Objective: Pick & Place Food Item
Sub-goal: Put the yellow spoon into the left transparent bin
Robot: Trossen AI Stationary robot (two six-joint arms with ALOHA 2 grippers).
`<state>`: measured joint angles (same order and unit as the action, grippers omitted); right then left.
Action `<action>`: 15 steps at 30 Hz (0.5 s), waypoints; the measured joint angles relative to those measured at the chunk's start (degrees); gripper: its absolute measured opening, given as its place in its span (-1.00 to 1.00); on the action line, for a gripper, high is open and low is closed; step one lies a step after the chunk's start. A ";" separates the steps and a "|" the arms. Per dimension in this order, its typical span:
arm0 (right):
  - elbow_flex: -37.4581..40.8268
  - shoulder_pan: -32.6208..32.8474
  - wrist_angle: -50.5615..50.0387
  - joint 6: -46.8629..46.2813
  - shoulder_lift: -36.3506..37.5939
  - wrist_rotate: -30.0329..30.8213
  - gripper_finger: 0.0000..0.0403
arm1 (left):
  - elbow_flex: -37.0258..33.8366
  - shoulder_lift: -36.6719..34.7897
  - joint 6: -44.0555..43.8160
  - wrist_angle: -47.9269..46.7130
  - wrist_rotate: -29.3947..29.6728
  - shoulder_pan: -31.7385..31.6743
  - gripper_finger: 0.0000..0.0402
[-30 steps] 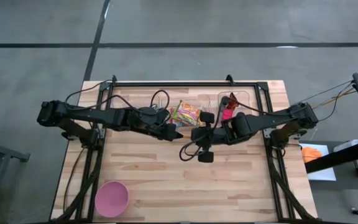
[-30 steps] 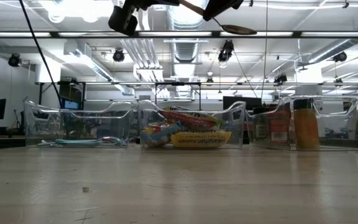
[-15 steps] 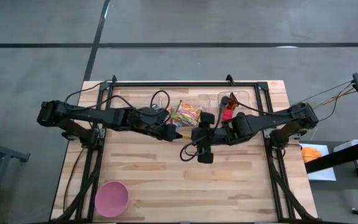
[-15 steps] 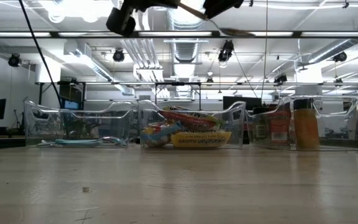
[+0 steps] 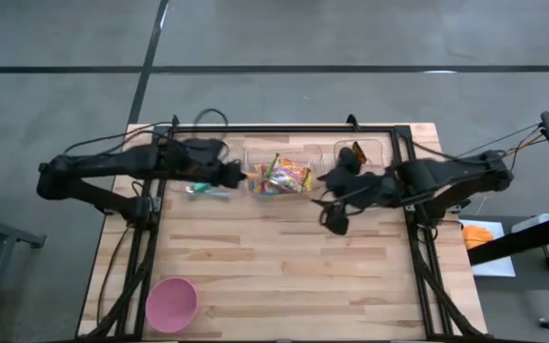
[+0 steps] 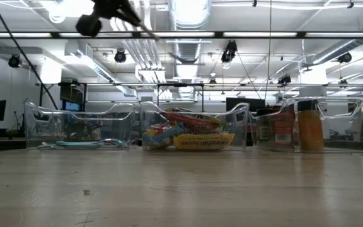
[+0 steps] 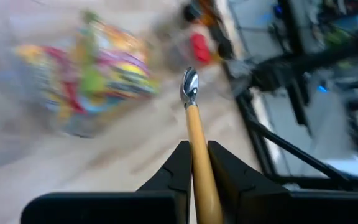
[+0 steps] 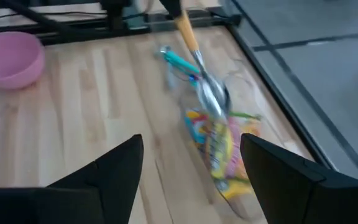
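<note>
Left claw (image 7: 194,165) clamping wooden-handled spoon (image 7: 191,118), right claw (image 8: 188,174) spread empty

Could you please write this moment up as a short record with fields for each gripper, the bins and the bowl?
left gripper: shut on a wooden-handled spoon, raised above the table
right gripper: jaws open, holding nothing, raised above the table
middle bin: holds colourful snack packets
right bin: holds bottles
pink bowl: on the table's near left corner, empty
</note>
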<state>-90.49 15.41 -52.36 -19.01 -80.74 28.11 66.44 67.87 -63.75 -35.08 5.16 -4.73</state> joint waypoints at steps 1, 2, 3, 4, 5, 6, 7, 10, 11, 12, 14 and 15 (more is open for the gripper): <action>0.00 0.14 -1.25 -0.88 1.05 0.96 0.32 | -0.01 -1.37 0.60 -2.06 0.64 -1.04 -0.84; 0.01 0.35 -2.77 -1.99 1.96 1.92 0.32 | -0.01 -2.70 1.11 -4.57 1.25 -2.00 -0.84; 0.00 0.47 -4.36 -3.44 2.90 2.73 0.33 | -0.03 -3.88 1.55 -7.28 2.01 -2.96 -0.84; 0.00 0.49 -6.08 -4.89 3.80 3.38 0.33 | -0.08 -5.00 2.40 -9.49 2.64 -3.81 -0.84; 0.02 0.53 -7.69 -6.46 4.63 3.53 0.33 | -0.10 -6.06 4.00 -10.62 3.20 -4.47 -0.84; 0.02 0.58 -8.97 -8.34 5.28 3.59 0.33 | -0.10 -7.12 5.94 -11.17 3.86 -4.98 -0.84; 0.06 0.58 -9.82 -10.24 6.03 3.59 0.33 | -0.10 -7.99 7.72 -11.81 4.30 -5.44 -0.84; 1.13 0.58 -10.74 -13.15 8.35 3.59 0.33 | -0.10 -10.15 9.96 -14.99 5.64 -6.90 -0.84; 1.82 0.58 -10.41 -13.82 9.28 3.59 0.33 | -0.12 -10.72 10.11 -16.38 5.96 -7.53 -0.84; 2.63 0.58 -10.05 -14.26 10.17 3.59 0.33 | -0.18 -11.24 10.26 -17.61 6.32 -8.10 -0.84; 4.41 0.58 -8.68 -15.20 12.18 3.59 0.33 | -0.19 -12.29 10.35 -19.77 7.38 -9.12 -0.84; 5.46 0.58 -7.99 -15.65 13.29 3.59 0.33 | -0.32 -12.78 10.43 -20.41 7.72 -9.37 -0.84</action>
<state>-85.03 15.99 -60.34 -34.65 -67.45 31.70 66.12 55.09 -53.32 -55.49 12.89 -14.10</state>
